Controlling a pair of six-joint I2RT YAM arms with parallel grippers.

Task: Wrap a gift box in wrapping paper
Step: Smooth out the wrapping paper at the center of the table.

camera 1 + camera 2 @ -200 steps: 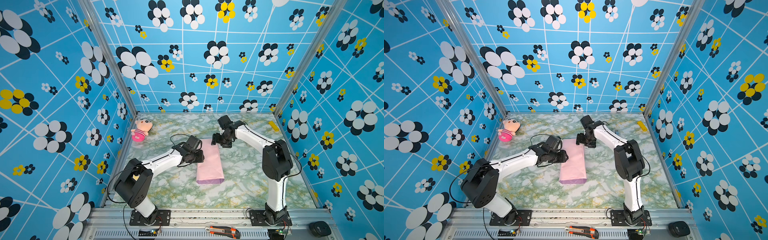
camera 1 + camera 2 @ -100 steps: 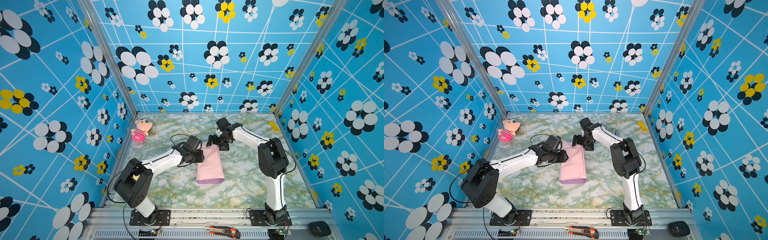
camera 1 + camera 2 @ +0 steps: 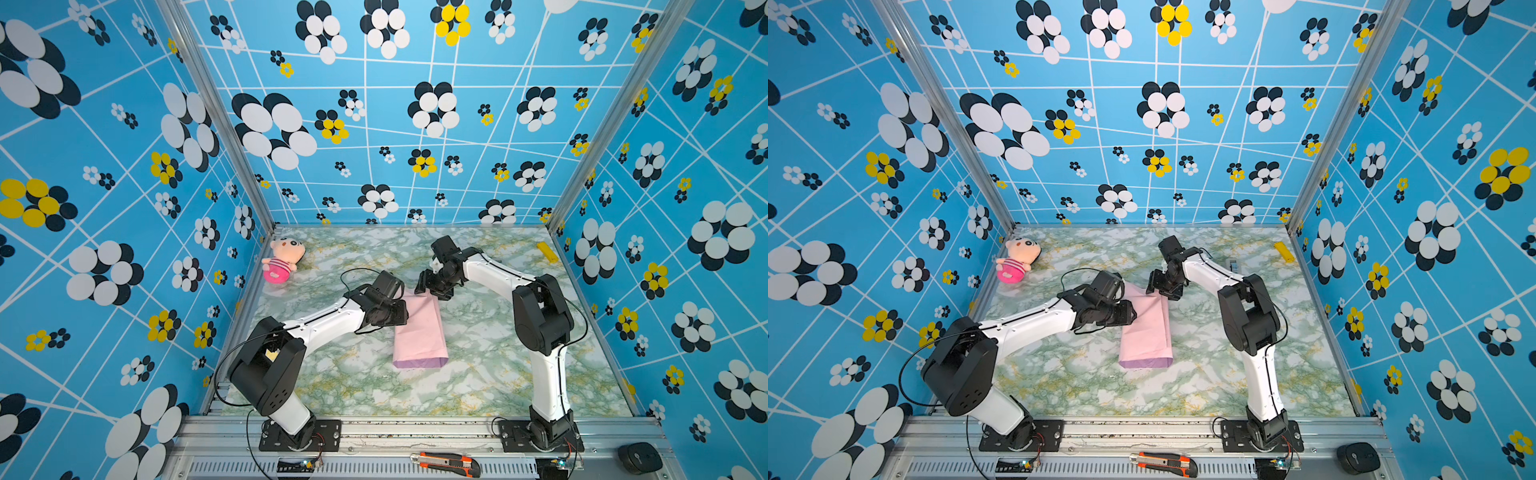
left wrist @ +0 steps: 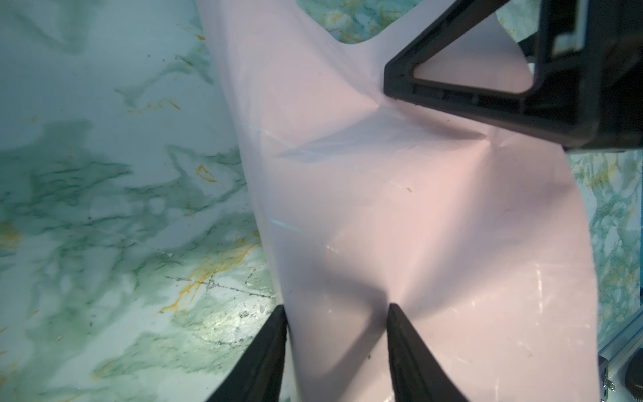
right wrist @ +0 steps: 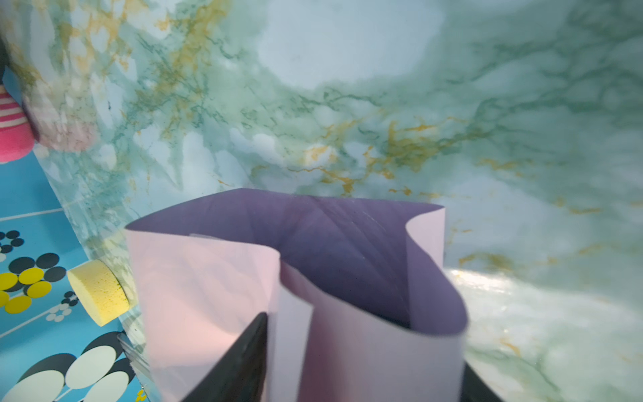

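The wrapping paper [image 3: 419, 332] lies folded into a long pink tube in both top views [image 3: 1146, 332], lilac at its near end. The gift box is hidden. My left gripper [image 3: 399, 316] reaches in from the tube's left side. In the left wrist view its fingers [image 4: 278, 330] hold a paper-covered bulge [image 4: 334, 334], dimpling the sheet. My right gripper [image 3: 432, 286] is at the tube's far end. In the right wrist view its jaws [image 5: 365, 348] stand apart around the raised, curled end of the paper [image 5: 208, 278], whose lilac inside shows.
A pink-striped plush doll [image 3: 282, 259] lies at the back left. A yellow block [image 3: 547, 251] sits by the right wall, and a grey tape dispenser [image 3: 1233, 264] stands behind the right arm. An orange utility knife [image 3: 446, 462] rests on the front rail.
My right gripper has swung left and down onto the far end of the paper, and its jaws have narrowed around that end. The left arm has stayed still.
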